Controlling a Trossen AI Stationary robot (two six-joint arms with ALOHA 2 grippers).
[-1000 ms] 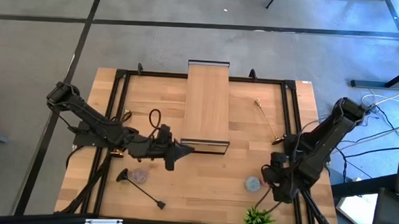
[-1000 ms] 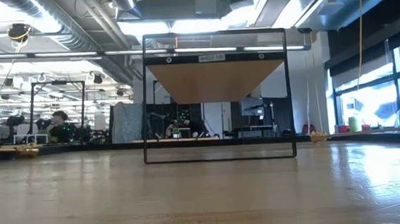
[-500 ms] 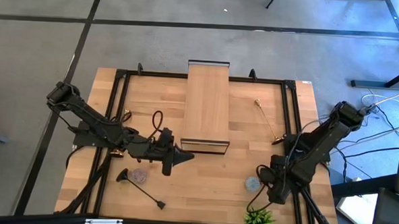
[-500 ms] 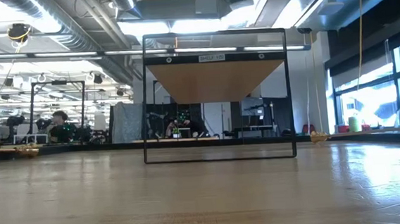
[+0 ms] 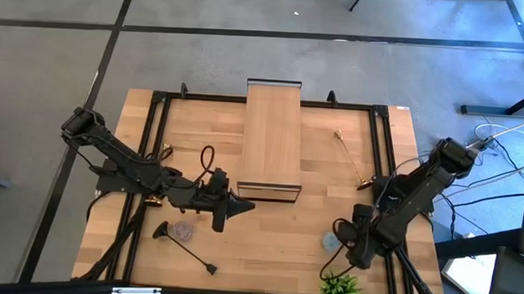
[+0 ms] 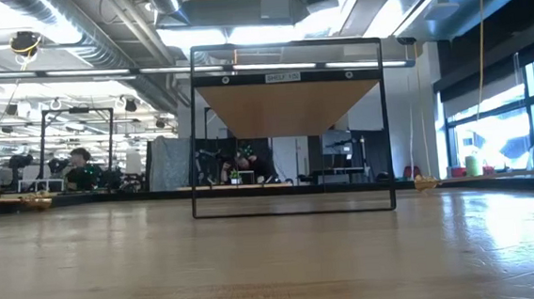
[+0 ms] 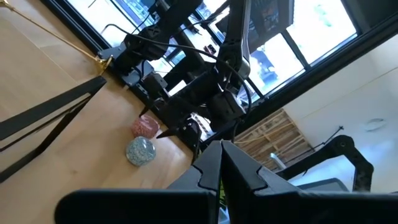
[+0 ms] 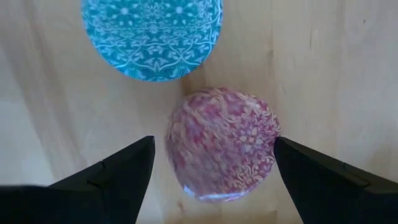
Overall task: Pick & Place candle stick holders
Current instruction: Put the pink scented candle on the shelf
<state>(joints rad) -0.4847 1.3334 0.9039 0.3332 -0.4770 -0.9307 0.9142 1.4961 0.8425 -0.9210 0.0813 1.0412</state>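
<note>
Right gripper, lower right of high view, jaws apart, straddling pink patterned disc beside blue disc: looks lined up on coasters, not on the task's objects.

Left gripper at centre, jaws together, empty, by shelf.

Gold candle stick holder lies flat upper right; black candle stick holder lower left on surface.

Shelf label illegible.

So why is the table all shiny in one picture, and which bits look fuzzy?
In the low view, window and ceiling light bounces off the table, so it gleams, and the wood nearest the camera is blurry. In the right wrist view, the dark fingers look soft while the pink disc and blue disc show sharp patterns. The high view is evenly lit.
</note>
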